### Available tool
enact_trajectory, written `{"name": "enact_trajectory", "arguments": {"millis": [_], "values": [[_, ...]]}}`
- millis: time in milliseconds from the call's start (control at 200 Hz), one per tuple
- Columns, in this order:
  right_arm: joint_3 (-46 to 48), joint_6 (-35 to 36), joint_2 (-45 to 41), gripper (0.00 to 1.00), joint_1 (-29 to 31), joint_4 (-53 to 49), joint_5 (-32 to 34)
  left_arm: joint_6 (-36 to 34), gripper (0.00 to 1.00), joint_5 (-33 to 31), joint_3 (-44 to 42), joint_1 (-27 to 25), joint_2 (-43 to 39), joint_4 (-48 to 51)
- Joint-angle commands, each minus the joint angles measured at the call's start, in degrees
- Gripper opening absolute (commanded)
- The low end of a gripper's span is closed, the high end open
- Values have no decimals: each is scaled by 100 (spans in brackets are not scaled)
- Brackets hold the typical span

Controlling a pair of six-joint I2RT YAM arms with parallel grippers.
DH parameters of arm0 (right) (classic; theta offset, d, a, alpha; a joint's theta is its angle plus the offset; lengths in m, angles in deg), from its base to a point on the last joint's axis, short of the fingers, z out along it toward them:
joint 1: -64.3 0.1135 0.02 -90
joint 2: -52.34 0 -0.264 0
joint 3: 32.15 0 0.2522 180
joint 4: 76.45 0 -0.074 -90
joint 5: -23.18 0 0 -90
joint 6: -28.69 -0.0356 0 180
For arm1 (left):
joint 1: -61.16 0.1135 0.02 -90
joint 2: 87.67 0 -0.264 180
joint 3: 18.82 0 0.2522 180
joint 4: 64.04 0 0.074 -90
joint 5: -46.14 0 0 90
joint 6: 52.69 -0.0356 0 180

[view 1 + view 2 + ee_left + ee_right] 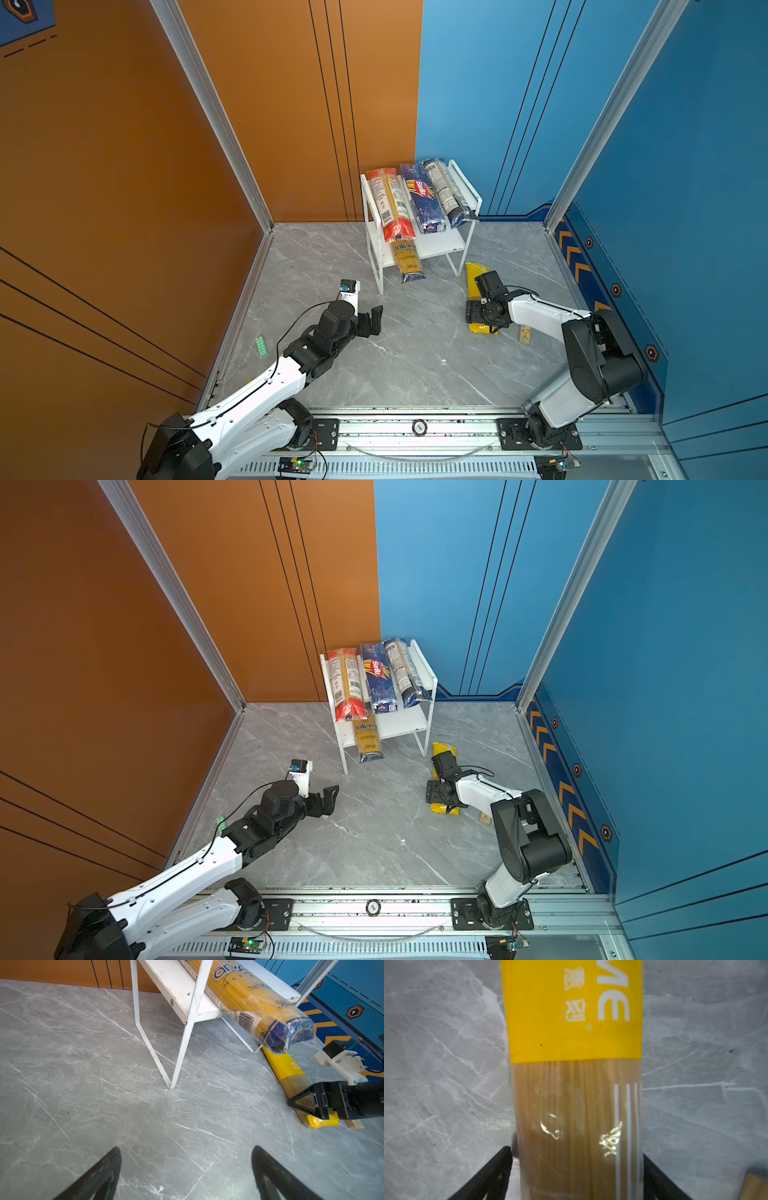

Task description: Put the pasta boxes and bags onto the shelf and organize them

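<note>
The white two-tier shelf [470, 186] stands at the back wall. On its top board lie three packs side by side: red-ended clear [390, 203], dark blue Barilla [422, 195] and clear with a dark-blue label [446, 191]. A blue-yellow pack [407, 259] lies on the lower board, its end sticking out over the front [249, 993]. The bright yellow pack [473, 272] lies on the floor right of the shelf. My right gripper [576, 1153] points down over it, open, one finger on each side, with a slim gap at one finger. My left gripper [187, 1149] hovers open and empty over bare floor [376, 322].
A small tan block [525, 334] lies on the floor just right of the yellow pack. Orange and blue walls close in the grey marble floor on three sides. The arms' rail [415, 428] runs along the front. A green piece [262, 346] sits inside the left edge.
</note>
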Motion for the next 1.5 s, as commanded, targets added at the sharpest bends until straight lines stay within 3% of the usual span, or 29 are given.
{"name": "enact_trajectory", "arguments": {"millis": [0, 230, 926, 1492], "values": [[136, -117, 127, 84, 64, 215, -215, -92, 98, 497, -167, 119, 23, -201], [226, -109, 83, 83, 76, 307, -231, -102, 98, 884, -340, 285, 100, -420], [416, -74, -233, 73, 112, 231, -302, 14, 98, 1184, -378, 343, 136, -508], [481, -3, -415, 48, 174, 161, -278, 111, 98, 1343, -358, 352, 409, -701]]}}
